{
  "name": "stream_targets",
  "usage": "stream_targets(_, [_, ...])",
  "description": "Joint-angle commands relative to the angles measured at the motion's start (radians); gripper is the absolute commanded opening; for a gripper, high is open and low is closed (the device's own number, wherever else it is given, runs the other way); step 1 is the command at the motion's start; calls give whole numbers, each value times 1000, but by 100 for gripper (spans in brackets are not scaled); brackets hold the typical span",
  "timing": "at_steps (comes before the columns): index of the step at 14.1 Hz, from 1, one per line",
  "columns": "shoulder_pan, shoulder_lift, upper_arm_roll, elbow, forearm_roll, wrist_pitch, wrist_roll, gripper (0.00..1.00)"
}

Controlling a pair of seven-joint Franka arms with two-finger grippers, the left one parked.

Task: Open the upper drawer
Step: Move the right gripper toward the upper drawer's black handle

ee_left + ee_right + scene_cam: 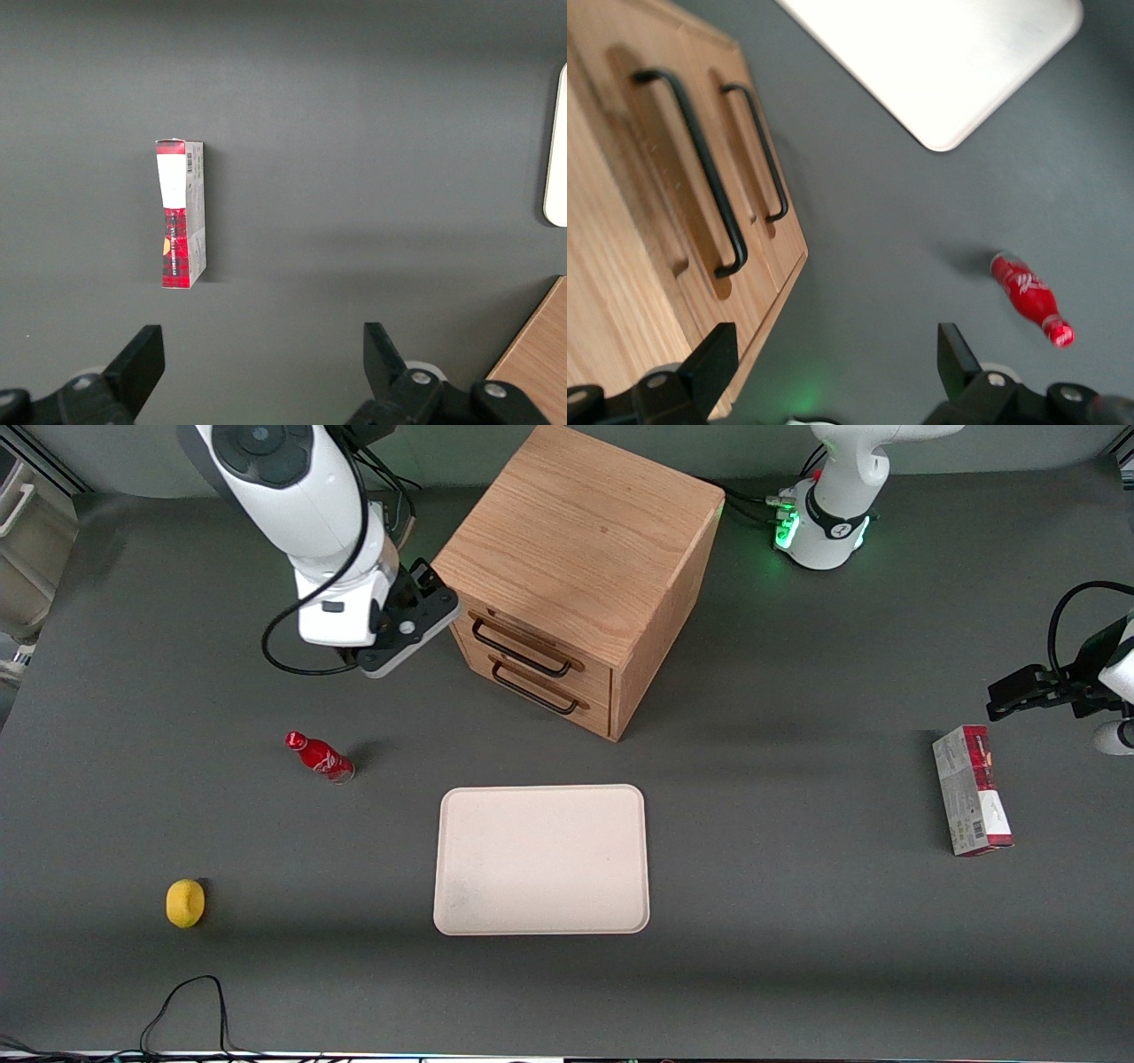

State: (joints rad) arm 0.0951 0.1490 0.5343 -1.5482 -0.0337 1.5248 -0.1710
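The upper drawer (532, 645) of the cabinet (585, 549) sits fully closed; the pincer (833, 372) hovers spread beside the cabinet's front corner, handle (695, 164) untouched, so gripping and pulling remain

Right arm held high over table, wrist tilted; tool (830, 370) fingers spread, apparently holding nothing.

The upper drawer (532, 640) is showing light oak grain under a black wire handle (695, 155). The black gripper (833, 363) is hanging at the cabinet's nine o'clock. A red bottle (320, 757), yellow lemon (185, 903), cream tray (541, 859) and red-and-white box (181, 213) are dotting the dark grey table (797, 921).
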Motion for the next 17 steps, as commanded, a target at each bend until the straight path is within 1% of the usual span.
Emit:
stream_targets(1, [-5,35,36,30,-3,-32,-93,100])
stream_targets(3, [-5,46,43,28,49,-40,-96,100])
stream_targets(4, [-5,46,43,28,64,-40,-97,100])
stream_targets(6, [-5,49,43,24,66,-41,-117,100])
stream_targets(8, [-8,44,41,1,66,-40,-186,100])
stream_targets(13, [-9,107,38,-10,67,50,-323,100])
stream_targets(14, [-8,118,38,-12,78,73,-323,100])
stream_targets(16, [-8,142,36,-16,124,138,-326,100])
stream_targets(17, [-8,164,36,-16,126,158,-326,100])
